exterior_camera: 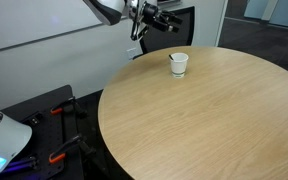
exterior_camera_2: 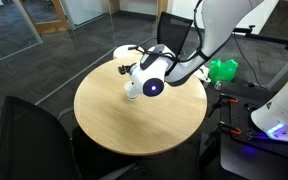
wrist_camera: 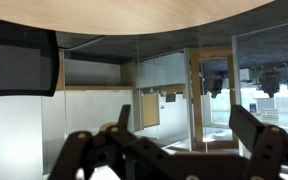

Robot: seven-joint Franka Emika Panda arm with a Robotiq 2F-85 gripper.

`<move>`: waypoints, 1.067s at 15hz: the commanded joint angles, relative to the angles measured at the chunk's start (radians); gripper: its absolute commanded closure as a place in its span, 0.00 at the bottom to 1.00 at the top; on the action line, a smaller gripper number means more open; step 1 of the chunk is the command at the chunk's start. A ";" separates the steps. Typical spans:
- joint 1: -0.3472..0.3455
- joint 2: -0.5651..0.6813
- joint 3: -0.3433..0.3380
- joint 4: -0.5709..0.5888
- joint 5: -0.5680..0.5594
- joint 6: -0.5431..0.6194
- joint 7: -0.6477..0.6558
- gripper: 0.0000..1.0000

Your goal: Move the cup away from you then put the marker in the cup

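Observation:
The small white cup (exterior_camera: 178, 64) stands upright on the round wooden table (exterior_camera: 214, 120), near its far edge; it also shows in an exterior view (exterior_camera_2: 132, 91). My gripper (exterior_camera: 168, 18) hangs in the air above and behind the cup, turned sideways, clear of it (exterior_camera_2: 122, 68). In the wrist view, which is upside down, the two dark fingers (wrist_camera: 184, 118) stand wide apart with only the room's glass walls between them. The gripper is open and empty. The marker sticks up out of the cup.
A black chair (exterior_camera_2: 174, 28) stands behind the table and another (exterior_camera_2: 24, 135) at its near side. A green object (exterior_camera_2: 222, 70) lies beside the arm's base. Orange-handled clamps (exterior_camera: 59, 108) sit on the black stand beside the table.

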 commanded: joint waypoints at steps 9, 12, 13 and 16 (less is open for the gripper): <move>-0.021 -0.177 0.048 -0.149 0.006 -0.091 0.012 0.00; -0.021 -0.203 0.051 -0.176 0.006 -0.092 0.015 0.00; -0.022 -0.204 0.051 -0.178 0.006 -0.092 0.015 0.00; -0.022 -0.204 0.051 -0.180 0.006 -0.092 0.015 0.00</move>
